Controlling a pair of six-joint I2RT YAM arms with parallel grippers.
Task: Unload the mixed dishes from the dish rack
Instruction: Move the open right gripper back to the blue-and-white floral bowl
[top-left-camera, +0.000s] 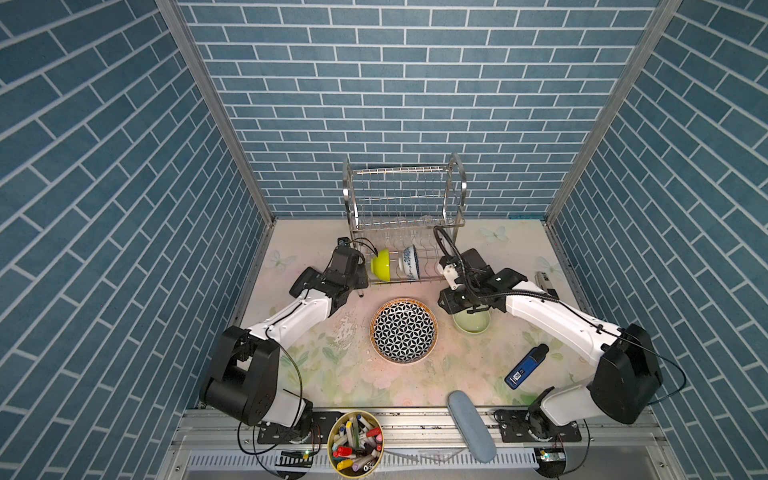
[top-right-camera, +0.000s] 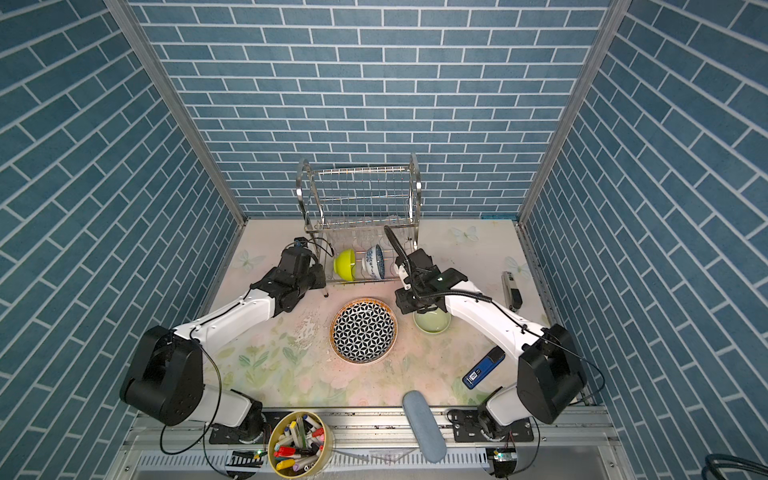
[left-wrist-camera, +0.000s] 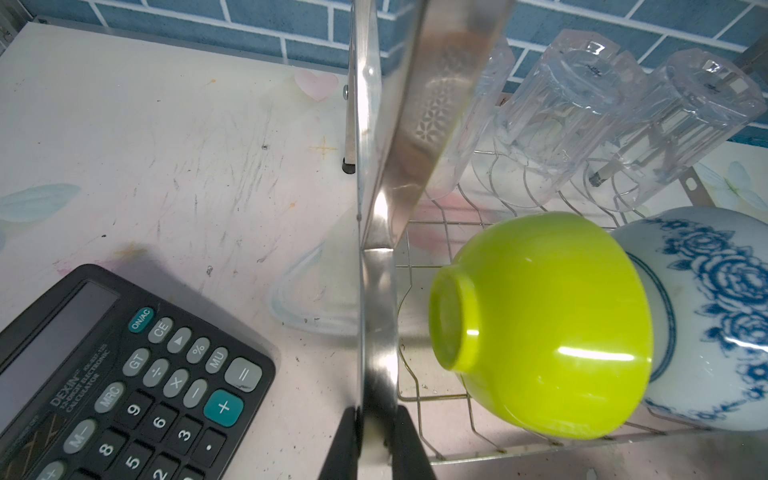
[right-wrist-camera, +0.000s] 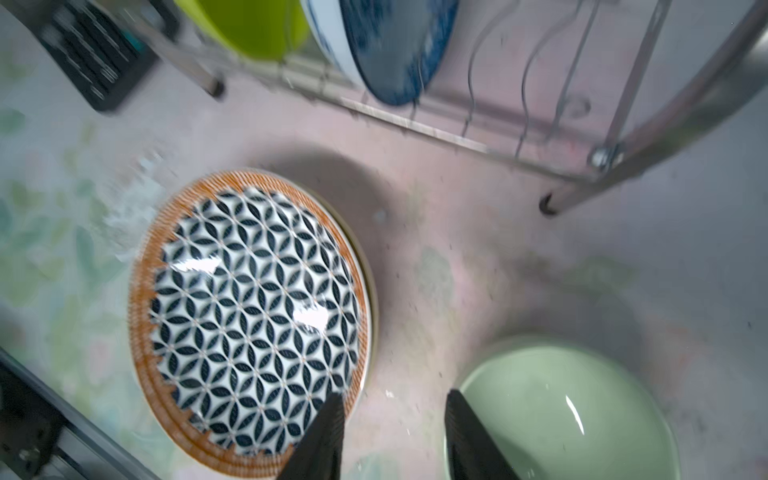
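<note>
The dish rack (top-left-camera: 403, 195) stands at the back of the table. On its lower tier a lime bowl (top-left-camera: 381, 263) and a blue-on-white bowl (top-left-camera: 409, 262) lean on their sides. Behind them, three clear tumblers (left-wrist-camera: 561, 112) rest upside down. My left gripper (left-wrist-camera: 376, 411) is shut on the rack's steel side frame (left-wrist-camera: 378, 324), next to the lime bowl (left-wrist-camera: 544, 328). The star-patterned plate (top-left-camera: 404, 330) lies flat on the table, with the pale-green bowl (top-left-camera: 471, 322) upright to its right. My right gripper (right-wrist-camera: 395, 399) hangs open and empty over the gap between plate (right-wrist-camera: 249, 316) and bowl (right-wrist-camera: 569, 415).
A black calculator (left-wrist-camera: 104, 374) lies left of the rack. A blue device (top-left-camera: 527, 366) and a grey-blue case (top-left-camera: 471, 426) lie at the front right. The tub of markers (top-left-camera: 355, 440) sits on the front rail, and a dark tool (top-left-camera: 546, 284) lies by the right wall.
</note>
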